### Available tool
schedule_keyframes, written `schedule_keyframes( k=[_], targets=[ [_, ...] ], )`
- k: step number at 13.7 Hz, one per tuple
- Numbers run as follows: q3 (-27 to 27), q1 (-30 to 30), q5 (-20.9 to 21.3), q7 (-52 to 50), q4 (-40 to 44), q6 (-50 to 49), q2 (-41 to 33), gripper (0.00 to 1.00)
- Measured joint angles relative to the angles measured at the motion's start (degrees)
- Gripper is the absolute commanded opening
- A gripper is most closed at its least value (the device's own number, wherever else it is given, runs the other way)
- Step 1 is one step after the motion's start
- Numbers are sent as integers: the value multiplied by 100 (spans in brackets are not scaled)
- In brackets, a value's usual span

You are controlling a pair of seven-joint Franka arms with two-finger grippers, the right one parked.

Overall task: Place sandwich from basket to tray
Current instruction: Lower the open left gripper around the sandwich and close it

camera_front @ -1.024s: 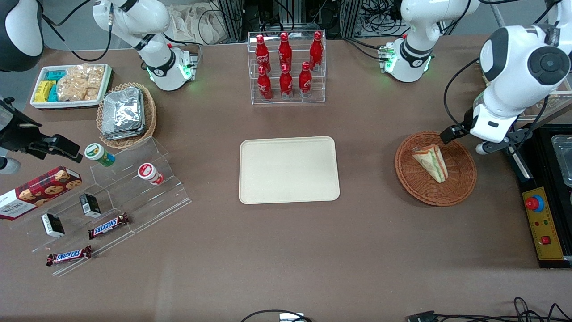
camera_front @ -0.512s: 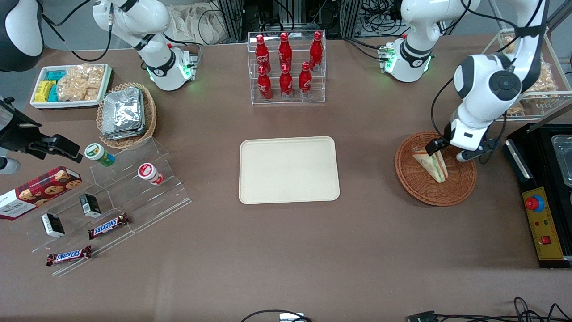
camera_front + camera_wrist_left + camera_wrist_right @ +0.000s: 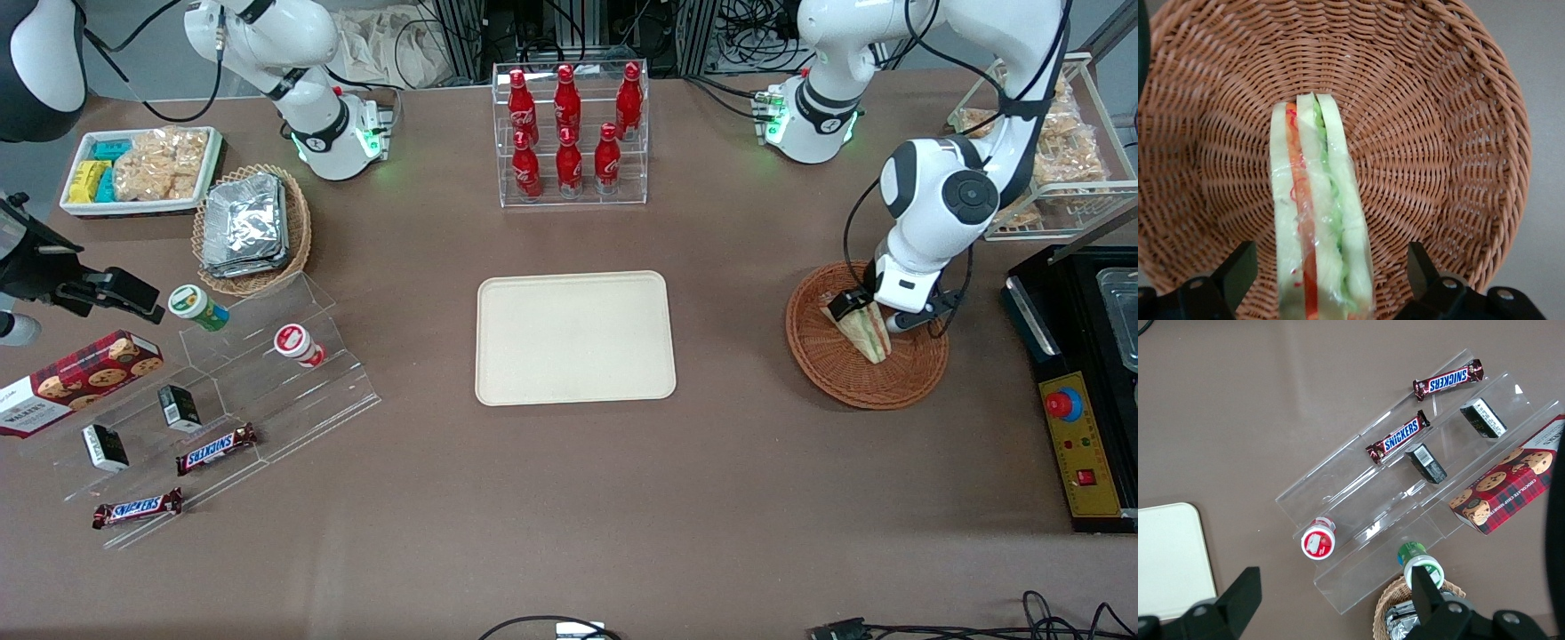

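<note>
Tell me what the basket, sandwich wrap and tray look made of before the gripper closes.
Basket: reddish-brown woven wicker, ribbed weave visible. Sandwich: pale soft bread in thin clear film, glossy creases. Tray: likely matte cream plastic, smooth with a low rim. Gripper open, straddling the sandwich.

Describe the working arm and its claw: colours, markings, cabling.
The working arm has glossy white rounded shells with dark grey round joint caps and black seams. Thin black cables loop loosely along it down to the wrist. Its base shows green indicator lights. The claw, over the basket, has a white body and black fingers with angular tapered tips, set either side of the sandwich.
</note>
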Motion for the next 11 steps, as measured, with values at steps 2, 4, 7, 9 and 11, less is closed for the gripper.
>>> schedule_keyframes(
  k=[2,4,7,9,11],
  targets=[
    [0,0,0,0,-2,125,147,80],
    [23,1,0,0,-2,168,232,42],
    [81,2,0,9,-2,172,247,32],
    [84,2,2,28,-2,172,237,20],
    [84,2,2,81,5,70,192,9]
  ],
)
